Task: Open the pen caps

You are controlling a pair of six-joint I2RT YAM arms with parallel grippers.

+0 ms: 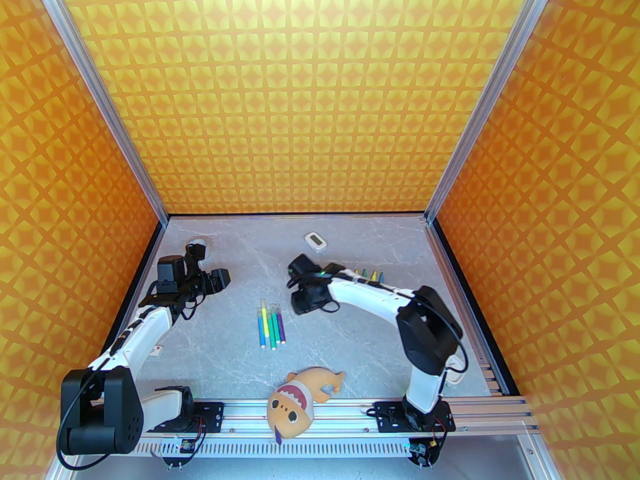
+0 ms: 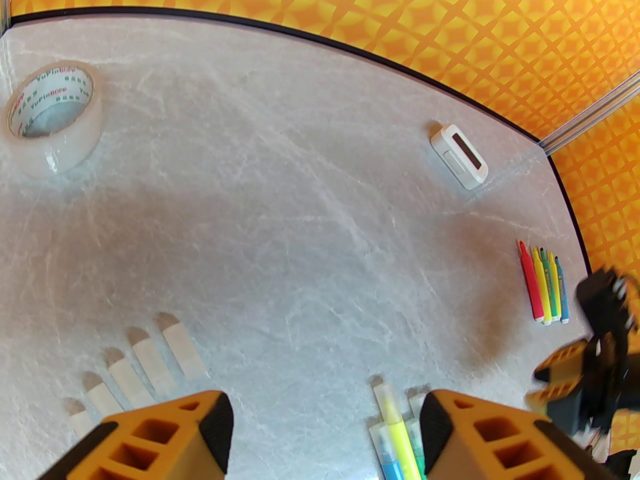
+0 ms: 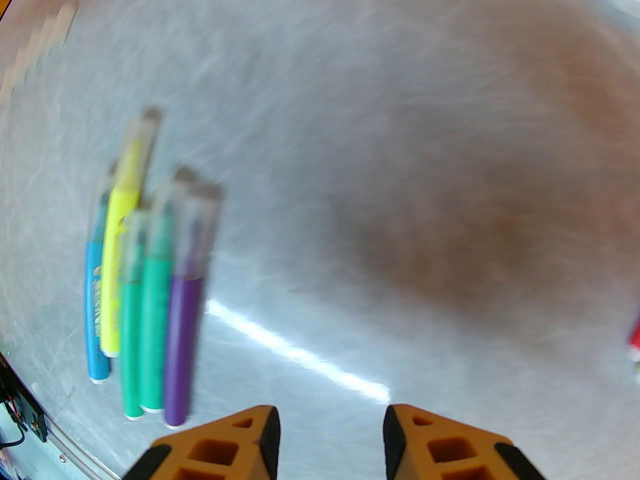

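Grey marbled bench inside orange-and-yellow patterned walls. At its middle five pens lie side by side, touching: blue, yellow, two green and purple. Each wears one of the pen caps, clear sleeves on the ends pointing away from the arms.

The caps look light, smooth and hard, so probably slippery and easy to crack if pinched hard. They are likely a push fit. A sound hold would be across one cap near its outer end, with the other claw clamping that coloured barrel mid-length. Because the pens touch, the purple one at the row's edge seems easiest to reach.

The right claw hovers just beside the purple pen's back end, fingers parted, holding nothing; its view is blurred. The left claw stands spread wide and empty above the bench, near the capped ends.

Five loose caps lie in a slanted row to the left. Five uncapped pens, red, two yellow, green and blue, lie together towards the far right. A tape roll, a small white device and a plush fish sit well apart from the pens.
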